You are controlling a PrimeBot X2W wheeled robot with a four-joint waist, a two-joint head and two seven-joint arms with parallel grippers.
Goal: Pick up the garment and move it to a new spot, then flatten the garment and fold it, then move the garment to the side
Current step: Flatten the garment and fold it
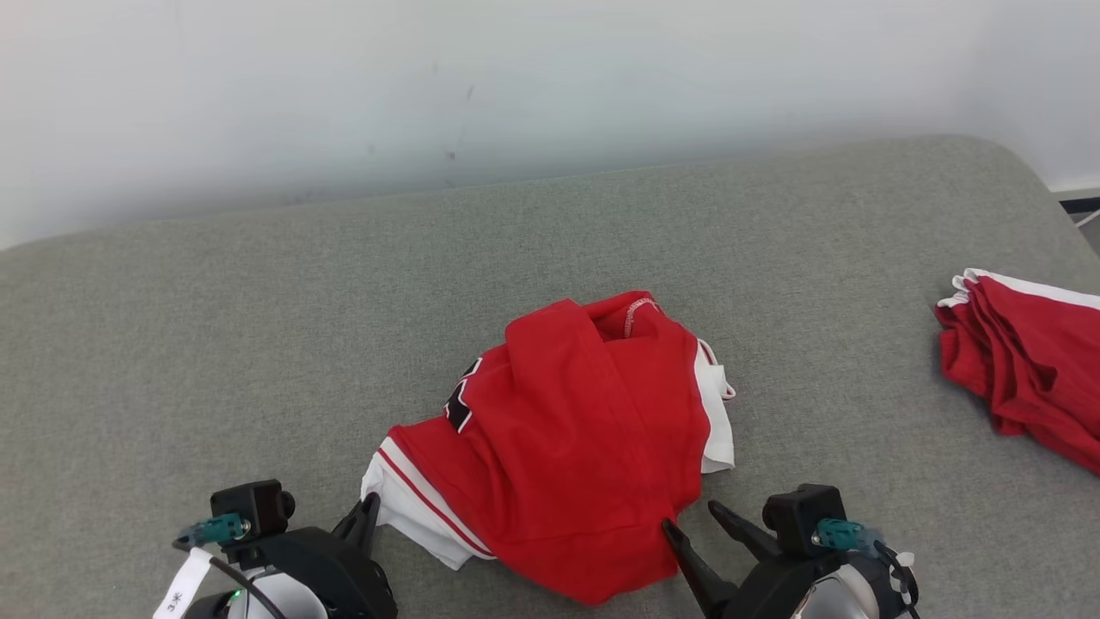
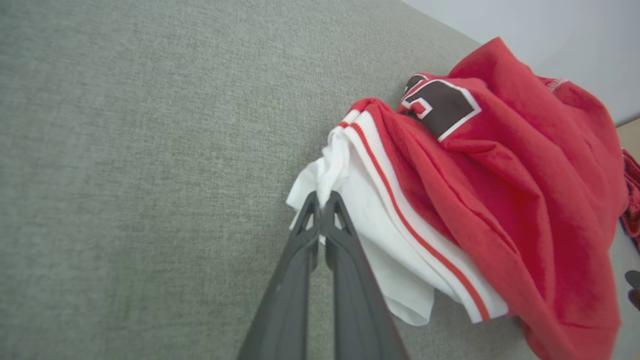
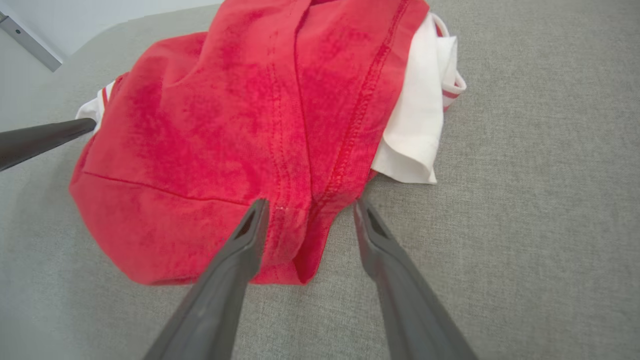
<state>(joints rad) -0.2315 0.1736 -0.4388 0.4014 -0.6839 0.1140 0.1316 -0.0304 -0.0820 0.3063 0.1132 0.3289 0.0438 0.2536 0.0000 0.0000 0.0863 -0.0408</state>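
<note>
At the garment (image 1: pixel 567 430), left fingers (image 2: pixel 299 262) clamp its white edge; right fingers (image 3: pixel 248 237) spread open.

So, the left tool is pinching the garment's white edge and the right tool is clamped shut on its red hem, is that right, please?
Not quite: the right tool is open, its fingers spread either side of the red hem, as the right wrist view shows. The left tool is indeed pinching the white edge of the garment.
</note>
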